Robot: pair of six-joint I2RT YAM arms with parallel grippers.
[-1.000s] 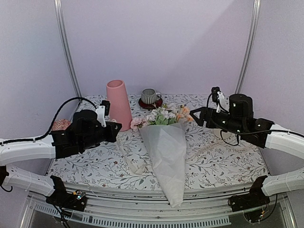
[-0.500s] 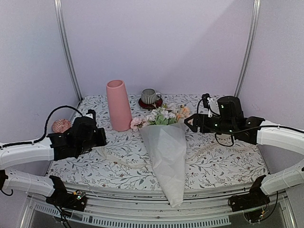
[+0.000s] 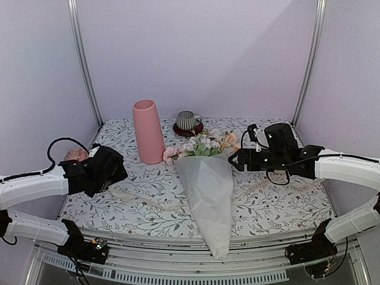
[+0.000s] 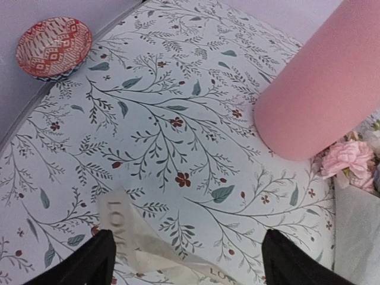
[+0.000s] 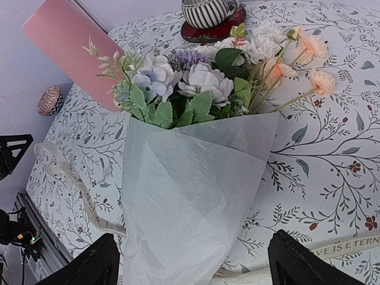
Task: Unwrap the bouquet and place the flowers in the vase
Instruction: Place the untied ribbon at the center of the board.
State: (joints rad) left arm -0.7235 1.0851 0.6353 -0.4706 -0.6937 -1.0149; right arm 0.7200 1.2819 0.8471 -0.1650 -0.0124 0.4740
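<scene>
The bouquet (image 3: 209,190) lies mid-surface, its white paper cone pointing near, with the tip overhanging the near edge of the floral-print surface (image 3: 279,208). The flowers (image 5: 202,83) sit inside the wrap, fanned toward the far side. One pink bloom is just beside the base of the vase (image 3: 148,132), which stands upright to their left. A cream printed ribbon (image 3: 142,200) lies loose, showing on both sides of the cone. The left jaws hover low over its left end, released and empty. The right jaws, also spread and empty, face the blooms from the right. A striped mug (image 3: 188,120) on a red saucer (image 5: 228,28) sits far behind. A patterned bowl (image 4: 53,47) rests at the left edge.
</scene>
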